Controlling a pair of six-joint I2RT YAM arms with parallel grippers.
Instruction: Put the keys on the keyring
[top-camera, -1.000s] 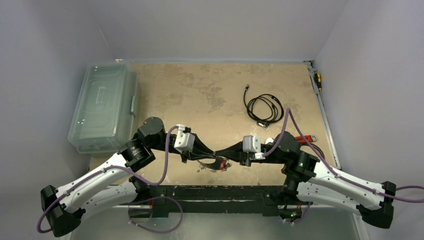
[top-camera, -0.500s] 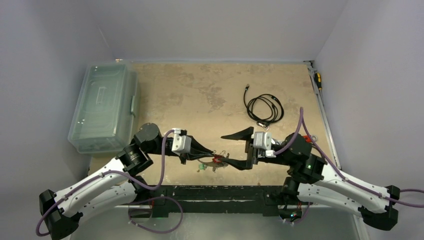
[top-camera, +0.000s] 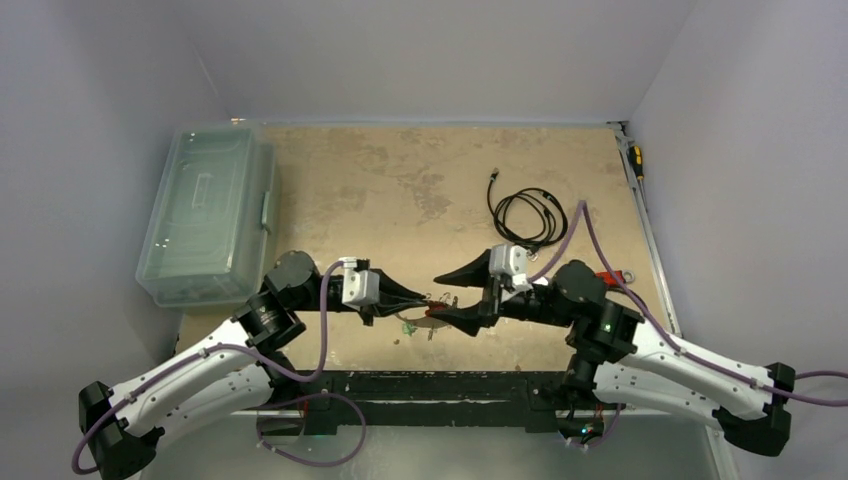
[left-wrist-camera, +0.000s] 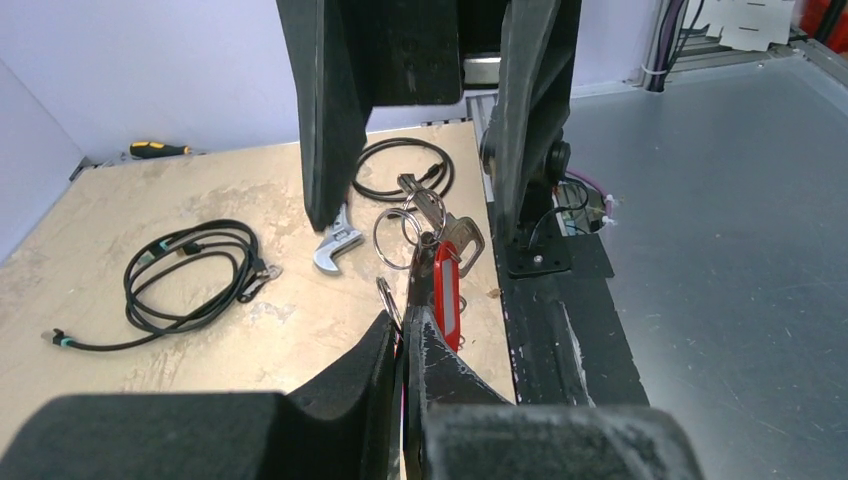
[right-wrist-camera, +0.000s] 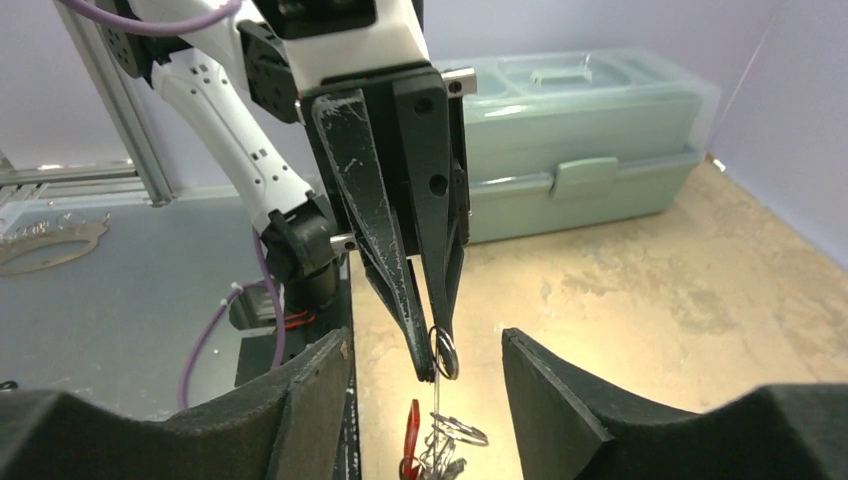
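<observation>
The left gripper (left-wrist-camera: 405, 325) is clamped on a thin silver keyring (right-wrist-camera: 444, 352). The red-headed silver keys (left-wrist-camera: 447, 285) dangle beneath it over the tan table (top-camera: 400, 180), between the wide-spread fingers of the right gripper (top-camera: 435, 295). The pinch looks slim, so a nudge as the right gripper closes could twist the ring free and drop the bunch.

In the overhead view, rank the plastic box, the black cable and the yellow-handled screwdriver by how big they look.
Largest to smallest in the top view:
1. the plastic box, by far the largest
2. the black cable, coiled
3. the yellow-handled screwdriver, clearly the smallest

Soft even light, faint shadows, bright glare on table (right-wrist-camera: 600, 300), left pincer (left-wrist-camera: 400, 325) foreground perhaps defocused
</observation>
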